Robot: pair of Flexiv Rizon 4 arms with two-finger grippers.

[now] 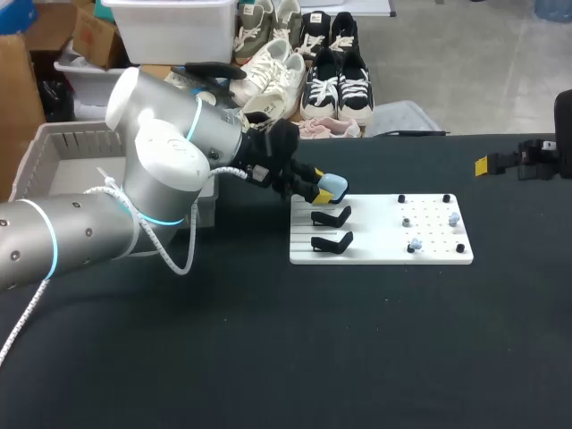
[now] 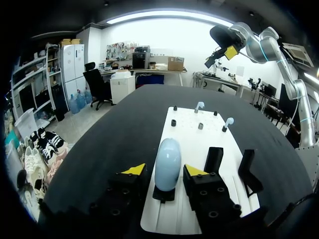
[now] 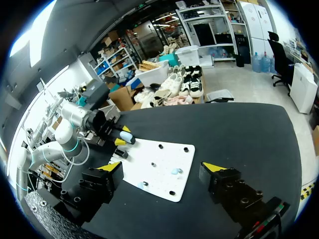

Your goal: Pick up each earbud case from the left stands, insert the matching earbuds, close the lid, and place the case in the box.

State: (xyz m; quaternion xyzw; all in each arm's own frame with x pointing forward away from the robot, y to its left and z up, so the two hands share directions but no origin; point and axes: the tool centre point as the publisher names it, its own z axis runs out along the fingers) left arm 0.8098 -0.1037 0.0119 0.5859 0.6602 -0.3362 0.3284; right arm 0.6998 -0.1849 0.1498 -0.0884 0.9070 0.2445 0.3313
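Black counter (image 1: 268, 357) is carrying a white board (image 1: 375, 255). The left hand (image 2: 165, 170) is straddling the pale blue earbud case (image 2: 168, 159), fingers standing apart, seemingly not pinching; the right hand (image 3: 162, 167) is hanging spread and empty, well away. The case is sitting upright on its stand (image 2: 164, 193). Closing evenly on both flanks, then lifting straight off the stand, is looking wisest, with earbuds (image 2: 199, 105) waiting ahead.

Our bench (image 1: 268, 357) is plain matte black. On it we see a white rectangular peg board (image 1: 380, 253) with black plastic stands (image 1: 331, 217) and a pale blue rounded earbud case (image 2: 167, 164). The small earbuds (image 1: 415, 244) are pale blue-white. Our left pincer (image 2: 165, 172) is black with bright yellow tips, and the slatted plastic box (image 1: 63, 143) is light grey.
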